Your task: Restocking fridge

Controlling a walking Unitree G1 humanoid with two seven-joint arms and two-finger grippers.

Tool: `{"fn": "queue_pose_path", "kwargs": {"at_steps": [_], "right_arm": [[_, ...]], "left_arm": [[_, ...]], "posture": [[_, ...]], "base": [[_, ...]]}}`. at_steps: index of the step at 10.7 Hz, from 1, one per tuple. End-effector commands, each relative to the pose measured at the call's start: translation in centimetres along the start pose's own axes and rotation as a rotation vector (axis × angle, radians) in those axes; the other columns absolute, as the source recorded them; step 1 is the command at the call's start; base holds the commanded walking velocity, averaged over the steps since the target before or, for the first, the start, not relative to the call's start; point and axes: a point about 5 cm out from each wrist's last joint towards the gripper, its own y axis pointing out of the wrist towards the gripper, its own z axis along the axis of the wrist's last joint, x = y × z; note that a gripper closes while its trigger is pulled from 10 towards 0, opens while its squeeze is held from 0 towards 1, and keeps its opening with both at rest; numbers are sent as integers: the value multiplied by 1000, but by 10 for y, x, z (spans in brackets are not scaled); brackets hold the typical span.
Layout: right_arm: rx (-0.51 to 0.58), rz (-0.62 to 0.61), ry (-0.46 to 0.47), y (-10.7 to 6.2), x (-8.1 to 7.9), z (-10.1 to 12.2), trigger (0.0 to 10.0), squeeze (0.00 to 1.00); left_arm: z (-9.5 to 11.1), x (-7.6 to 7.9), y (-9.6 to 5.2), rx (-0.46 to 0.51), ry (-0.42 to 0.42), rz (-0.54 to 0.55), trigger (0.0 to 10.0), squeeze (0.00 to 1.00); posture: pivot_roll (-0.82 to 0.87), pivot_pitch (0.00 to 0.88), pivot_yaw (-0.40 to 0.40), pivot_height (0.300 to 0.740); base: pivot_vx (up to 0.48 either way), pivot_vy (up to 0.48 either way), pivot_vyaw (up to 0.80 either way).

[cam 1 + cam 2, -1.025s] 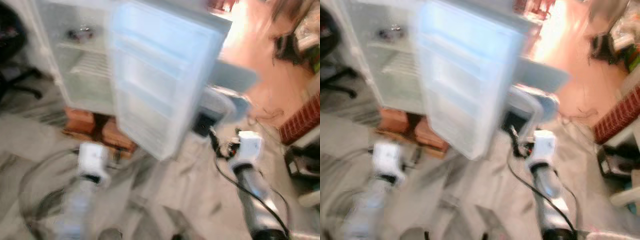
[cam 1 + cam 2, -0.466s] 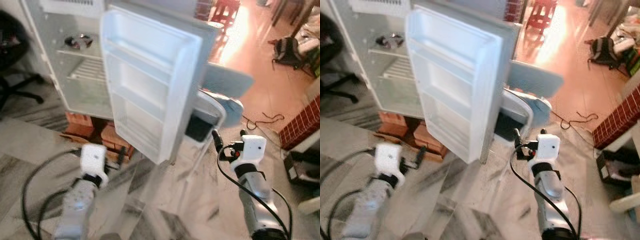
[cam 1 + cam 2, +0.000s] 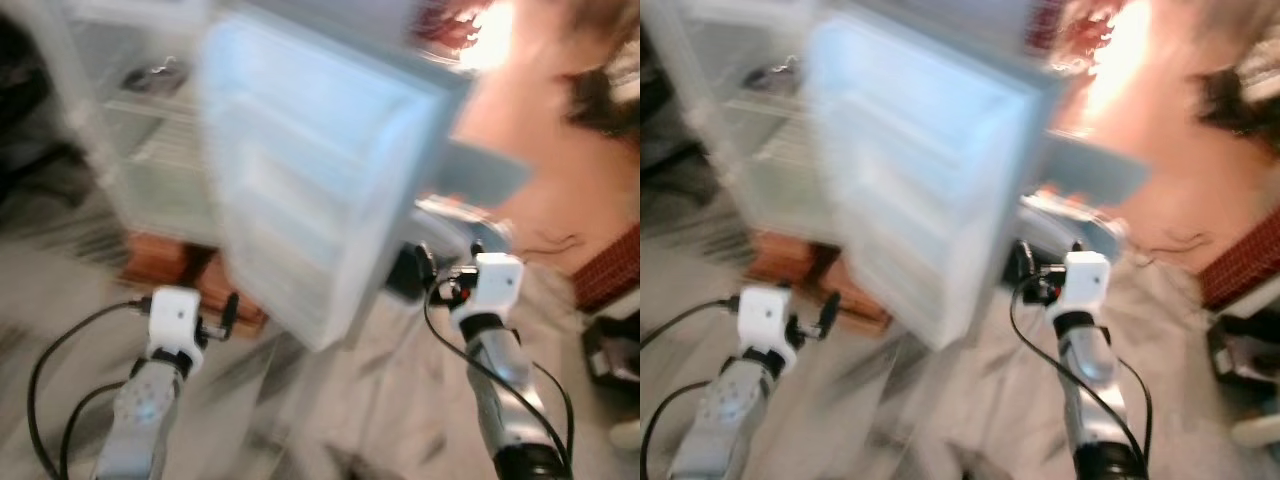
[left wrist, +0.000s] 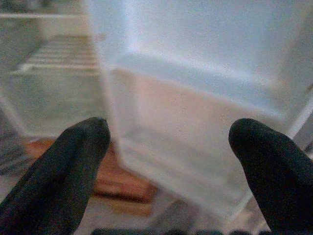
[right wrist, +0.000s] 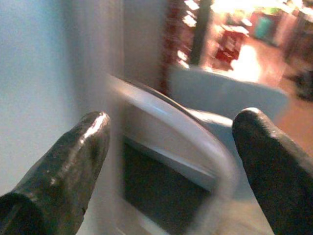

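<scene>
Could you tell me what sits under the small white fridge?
Reddish bricks prop up the white fridge off the pale floor. The open door covers the right part of its base.

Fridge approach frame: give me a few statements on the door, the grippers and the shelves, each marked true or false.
1. The fridge door stands open. True.
2. The left gripper is shut on a bottle. False: its fingers are spread apart with nothing between them.
3. The right gripper is open and holds nothing. True.
4. The door shelves are packed with cartons. False: they look bare.
5. The fridge rests on reddish bricks. True.
</scene>
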Motion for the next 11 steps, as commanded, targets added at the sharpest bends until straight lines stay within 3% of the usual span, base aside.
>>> {"fn": "queue_pose_path", "kwargs": {"at_steps": [1, 4, 6, 8, 11], "right_arm": [[3, -10, 8, 1, 1, 1, 10000, 0], [16, 0, 14, 9, 1, 6, 10000, 0], [63, 44, 5, 27, 1, 24, 10000, 0], [102, 45, 13, 58, -9, 44, 10000, 0], [163, 109, 48, 99, -37, 82, 10000, 0]], "left_arm": [[-2, 3, -3, -4, 4, -22, 10000, 0], [-11, 2, -5, -68, 28, 9, 10000, 0], [-20, -2, -15, -144, 24, 40, 10000, 0], [-38, -4, -39, -230, 4, 48, 10000, 0], [-48, 4, -57, -300, 6, 39, 10000, 0]], "posture": [[114, 60, -63, 740], [123, 65, -65, 740], [137, 88, -64, 740], [151, 88, -78, 740], [186, 83, -106, 740]], "base": [[0, 0, 0], [0, 0, 0], [0, 0, 0], [0, 0, 0], [0, 0, 0]]}}
